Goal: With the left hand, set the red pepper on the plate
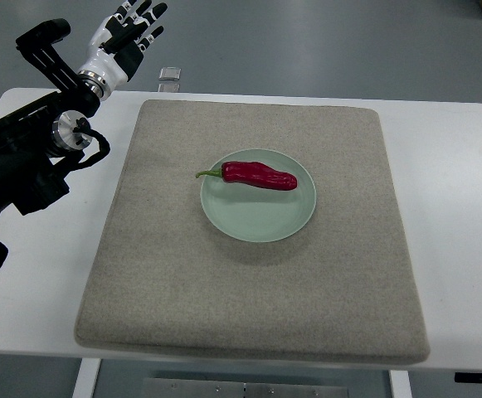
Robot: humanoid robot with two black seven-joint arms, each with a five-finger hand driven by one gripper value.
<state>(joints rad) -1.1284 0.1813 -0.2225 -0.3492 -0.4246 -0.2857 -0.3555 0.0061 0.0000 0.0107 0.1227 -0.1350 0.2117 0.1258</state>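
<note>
Red pepper (259, 176) lying on the pale green plate (257, 220), stem to the left.

Plate near the middle of a grey mat (249, 307) on the white worktop (460, 199). Left hand (127, 40) raised at upper left, well apart from the plate, fingers spread, holding nothing.

I had only one camera: it looked steeply down from the robot's side, far enough back to frame the whole mat (257, 274) and most of the white table (456, 249), floor beyond the far edge.
</note>
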